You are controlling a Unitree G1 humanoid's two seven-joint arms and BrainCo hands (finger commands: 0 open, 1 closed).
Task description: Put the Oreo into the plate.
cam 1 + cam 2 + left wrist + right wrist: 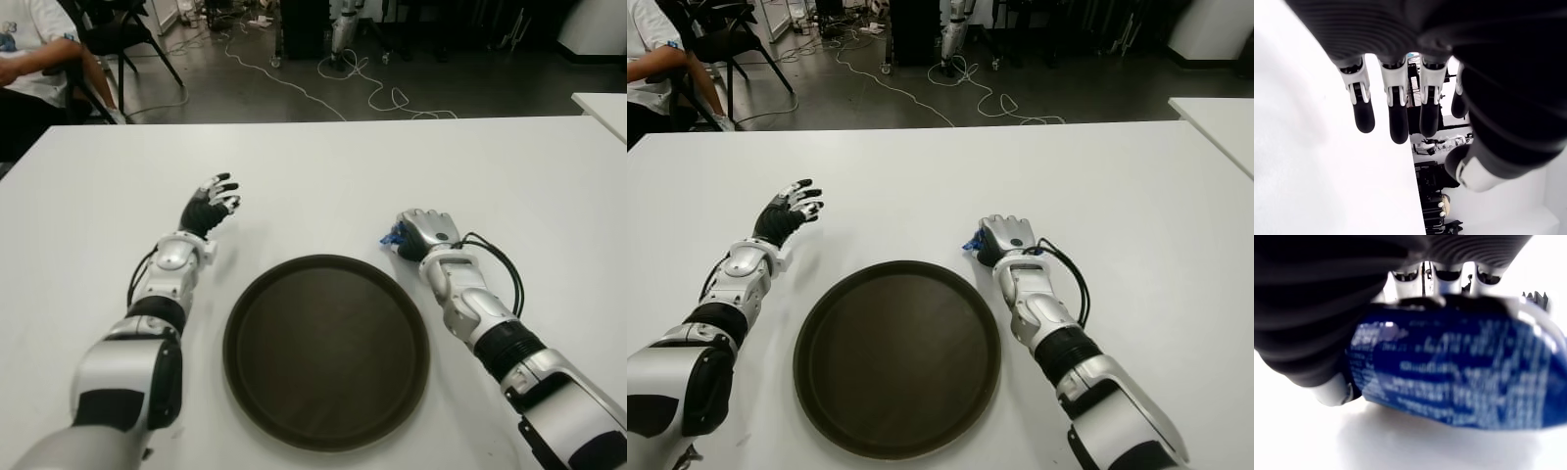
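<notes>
A blue Oreo packet [1459, 382] fills the right wrist view, wrapped by the curled fingers of my right hand [423, 233]. In the eye views only a blue corner of the Oreo packet [392, 236] pokes out on the hand's left side. That hand is down at the white table [323, 166], just beyond the upper right rim of the round dark brown plate [326, 348]. The plate holds nothing. My left hand [210, 208] shows beyond the plate's upper left, fingers [1396, 115] spread with nothing in them.
A seated person [34, 59] and a black chair [118, 34] are past the table's far left corner. Cables [343, 83] trail over the floor behind. A second white table's corner [602, 108] shows at the right edge.
</notes>
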